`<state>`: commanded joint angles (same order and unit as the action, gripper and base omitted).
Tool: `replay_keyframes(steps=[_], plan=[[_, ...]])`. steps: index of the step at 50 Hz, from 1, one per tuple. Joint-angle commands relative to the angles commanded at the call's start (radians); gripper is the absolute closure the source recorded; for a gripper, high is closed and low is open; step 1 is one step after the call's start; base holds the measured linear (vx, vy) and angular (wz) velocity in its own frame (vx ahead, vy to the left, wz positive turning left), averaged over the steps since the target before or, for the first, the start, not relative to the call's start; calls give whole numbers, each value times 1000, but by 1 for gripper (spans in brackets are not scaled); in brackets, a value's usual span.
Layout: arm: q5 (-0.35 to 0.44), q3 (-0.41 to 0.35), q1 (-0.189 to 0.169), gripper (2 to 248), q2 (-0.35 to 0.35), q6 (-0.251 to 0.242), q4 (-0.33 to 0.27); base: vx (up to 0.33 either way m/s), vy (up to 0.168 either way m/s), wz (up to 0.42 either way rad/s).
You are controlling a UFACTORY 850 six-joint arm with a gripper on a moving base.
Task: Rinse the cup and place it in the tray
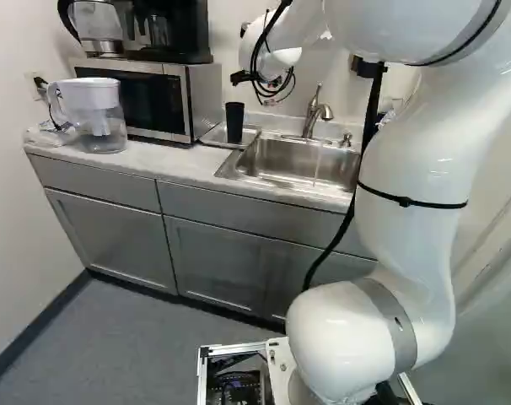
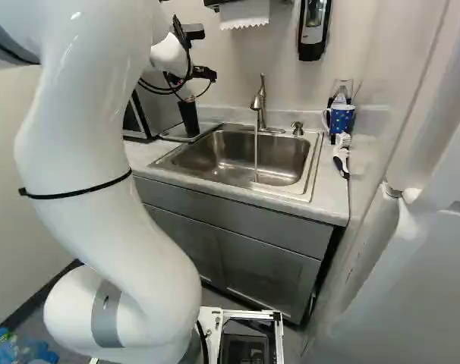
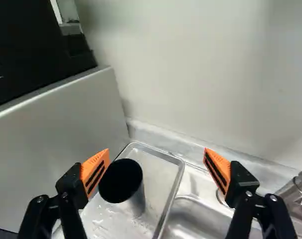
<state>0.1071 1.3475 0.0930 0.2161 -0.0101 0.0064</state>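
The end effector point(image 2: 192, 78) has its fingers apart; a black cup point(image 3: 122, 183) stands in the tray point(image 3: 158, 172), at the sink's point(image 2: 279, 163) ten o'clock in the left base view. The tap's point(image 2: 259, 102) running.

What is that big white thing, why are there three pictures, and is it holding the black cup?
The big white thing is a robot arm. Two pictures come from cameras behind it, one on its left and one on its right. The third comes from its wrist, looking along its black pincer, which has orange pads.

The pincer is open, so it holds nothing. The cup stands upright in a shiny tray. Next to that is a sink, where water runs from the tap. The counter also has a microwave, a see-through jug and a blue mug.
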Motion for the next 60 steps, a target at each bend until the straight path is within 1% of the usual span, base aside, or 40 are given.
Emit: replay_keyframes(steps=[7,19,33,60], plan=[[-18,5,-17,3,-9,0,-8,0,0,0],[-19,10,-47,3,-27,0,-8,0,0,0],[-19,-6,-83,3,-42,0,-8,0,0,0],[-19,-2,-152,3,-40,0,-8,0,0,0]])
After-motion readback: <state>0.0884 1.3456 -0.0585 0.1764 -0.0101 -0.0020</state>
